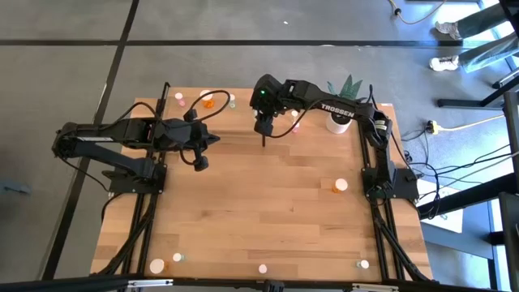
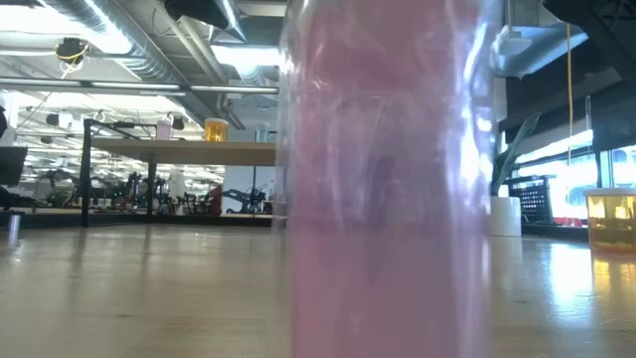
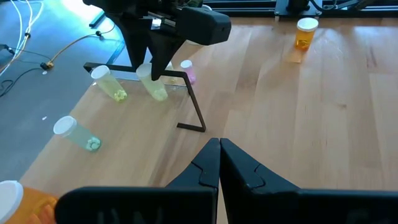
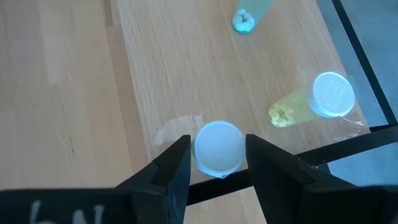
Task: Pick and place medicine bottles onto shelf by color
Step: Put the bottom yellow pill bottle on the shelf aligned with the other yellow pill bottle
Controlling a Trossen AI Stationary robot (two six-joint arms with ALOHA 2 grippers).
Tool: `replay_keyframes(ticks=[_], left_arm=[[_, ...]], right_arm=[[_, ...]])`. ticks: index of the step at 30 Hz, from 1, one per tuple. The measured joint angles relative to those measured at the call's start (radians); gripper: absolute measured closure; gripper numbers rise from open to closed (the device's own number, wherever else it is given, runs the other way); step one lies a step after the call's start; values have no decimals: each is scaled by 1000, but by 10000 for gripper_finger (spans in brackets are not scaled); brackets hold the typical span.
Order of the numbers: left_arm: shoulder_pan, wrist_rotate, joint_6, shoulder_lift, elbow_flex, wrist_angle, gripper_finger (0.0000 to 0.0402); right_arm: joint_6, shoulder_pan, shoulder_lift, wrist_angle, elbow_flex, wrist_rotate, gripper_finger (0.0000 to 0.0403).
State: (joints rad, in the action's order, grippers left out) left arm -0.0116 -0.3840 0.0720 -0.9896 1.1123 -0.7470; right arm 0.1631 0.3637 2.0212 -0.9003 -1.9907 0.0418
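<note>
Right tool (image 4: pixel 216 163) hangs over the shelf (image 4: pixel 348 146) at the counter's (image 1: pixel 268 203) far edge, its fingers (image 4: pixel 171 171) set on either side of a white-capped bottle (image 4: pixel 217 148), close against its cap; a firm pinch cannot be told. Just beside it stands a yellowish bottle (image 4: pixel 314 102), and a green one (image 4: pixel 249 15) lies a little farther off. Left tool (image 3: pixel 219 163), pressed together and empty, waits near the shelf's post (image 3: pixel 194 102).

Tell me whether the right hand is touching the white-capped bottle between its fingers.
Cannot tell. In the right wrist view the right hand brackets the bottle's white cap, both fingers right at its edges, but neither contact nor a gap shows plainly.
</note>
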Motion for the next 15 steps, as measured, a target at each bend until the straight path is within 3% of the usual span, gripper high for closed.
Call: replay_keyframes(ticks=[15], left_arm=[[0, 0, 2, 0, 0, -1, 401]], right_arm=[[55, 0, 0, 39, 0, 1, 247]])
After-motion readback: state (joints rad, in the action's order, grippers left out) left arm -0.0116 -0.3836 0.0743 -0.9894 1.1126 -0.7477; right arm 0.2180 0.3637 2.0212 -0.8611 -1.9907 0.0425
